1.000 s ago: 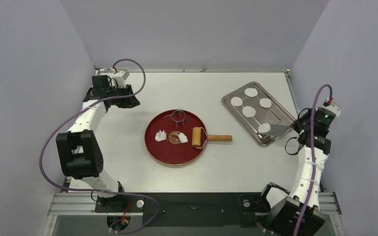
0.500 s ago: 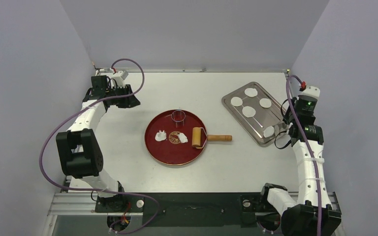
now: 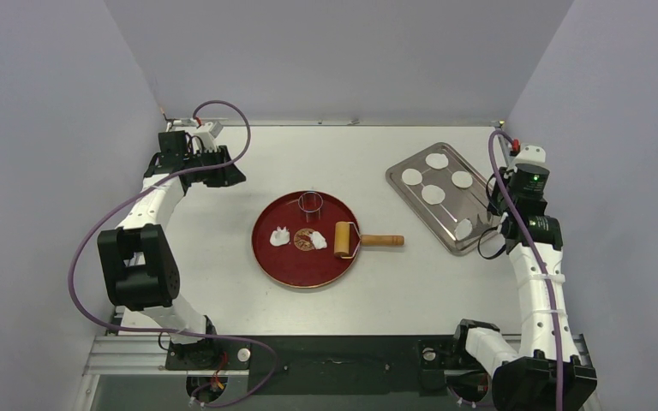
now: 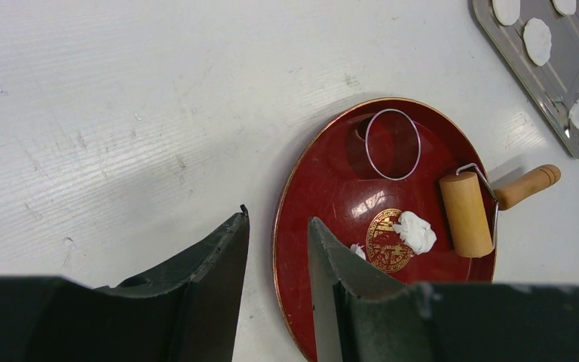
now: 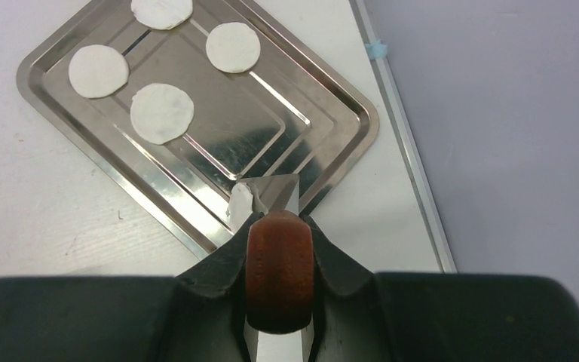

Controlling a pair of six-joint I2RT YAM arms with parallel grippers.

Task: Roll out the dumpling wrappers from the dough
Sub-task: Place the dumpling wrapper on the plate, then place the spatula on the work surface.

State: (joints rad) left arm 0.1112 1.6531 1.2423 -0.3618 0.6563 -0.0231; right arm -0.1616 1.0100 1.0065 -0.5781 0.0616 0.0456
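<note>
I find the white table point(image 3: 368, 291) carrying two vessels. The steel tray point(image 5: 241, 124) lies at the right, set askew. The red plate point(image 3: 308, 267) lies at the centre, well apart from the tray.

The right gripper point(image 5: 279, 223) stands over the tray's near corner. Its jaws are clamped on the red-brown handle of a spatula point(image 5: 280, 271), whose metal blade reaches onto the tray. The left gripper point(image 4: 277, 219) hangs over bare table at the far left, apart from the plate. Its jaws stand a little apart with nothing between them.

The rolling pin point(image 3: 343, 239) has its roller on the right part of the plate, and its wooden handle projects over the rim to the right. The ring cutter point(image 3: 311, 202) stands on the plate's far side.

Four dumpling wrappers point(image 5: 162, 112) lie flat on the tray's far half, none touching another. A fifth wrapper point(image 5: 240, 204) sits at the left edge of the blade, touching it and looking curled. I cannot tell whether it rests on the blade or on the tray.

The dough point(image 4: 416, 231) remains on the plate as two small ragged lumps near the centre. One is just beside the roller without touching it. The other lies further left.
</note>
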